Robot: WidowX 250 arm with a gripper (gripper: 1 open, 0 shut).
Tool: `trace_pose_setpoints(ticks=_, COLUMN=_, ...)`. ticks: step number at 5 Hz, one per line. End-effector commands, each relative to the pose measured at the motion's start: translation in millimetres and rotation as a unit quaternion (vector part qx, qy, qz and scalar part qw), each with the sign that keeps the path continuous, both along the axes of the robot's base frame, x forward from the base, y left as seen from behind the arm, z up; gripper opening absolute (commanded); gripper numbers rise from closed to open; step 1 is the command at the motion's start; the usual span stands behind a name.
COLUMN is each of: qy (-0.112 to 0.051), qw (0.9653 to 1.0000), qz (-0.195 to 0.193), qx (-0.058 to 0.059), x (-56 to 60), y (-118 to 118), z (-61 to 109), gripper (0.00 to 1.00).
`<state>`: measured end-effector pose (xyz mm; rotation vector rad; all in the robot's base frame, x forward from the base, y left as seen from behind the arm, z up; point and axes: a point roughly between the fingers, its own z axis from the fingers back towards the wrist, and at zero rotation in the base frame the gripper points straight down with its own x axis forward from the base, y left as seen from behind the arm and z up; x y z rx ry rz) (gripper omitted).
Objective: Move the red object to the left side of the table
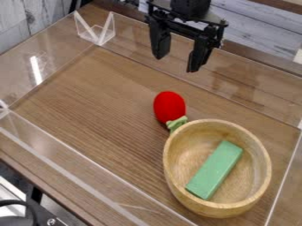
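Waiting above the far part of the table (88,101), the gripper (181,62) has its jaws spread with nothing between them, and the red object (170,107) lies on the wood just beside the bowl (177,173), so grasping, carrying and setting down all seem left to do. The bowl, with a green block (215,169) inside, crowds its leafy end, while bare tabletop stretches to the picture's left.

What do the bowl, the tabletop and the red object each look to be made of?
Bowl: light wood or bamboo, smooth, judging by its pale tan colour. Tabletop: wood or wood-look laminate, satin, with brown streaky grain. Red object: probably soft fabric, perhaps plush; evenly bright red and rounded, though the picture leaves it open.
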<state>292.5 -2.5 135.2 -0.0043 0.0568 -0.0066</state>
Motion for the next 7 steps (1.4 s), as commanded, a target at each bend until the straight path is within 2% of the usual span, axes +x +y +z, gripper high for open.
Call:
trace_pose_setpoints(ticks=1, qy=0.011, qw=0.9999, qz=0.0, qx=0.0, x=3.3, y=6, z=-14.6, gripper=1.0)
trace_pose_setpoints(ticks=2, qy=0.022, qw=0.9996, qz=-0.017, qx=0.002, x=2.9, y=14, z=-34.3, gripper=1.0)
trace_pose_setpoints(ticks=3, qy=0.029, qw=0.9991, qz=-0.032, qx=-0.001, x=3.8, y=20, z=-45.5, gripper=1.0)
trace_pose_setpoints(ticks=5, qy=0.043, qw=0.9989, qz=-0.018, qx=-0.006, x=-2.7, y=21, z=-65.7, gripper=1.0)
trace_pose_setpoints(ticks=7, qy=0.053, qw=0.9985, qz=-0.005, qx=-0.007, x=-2.5, y=41, z=-82.7, gripper=1.0)
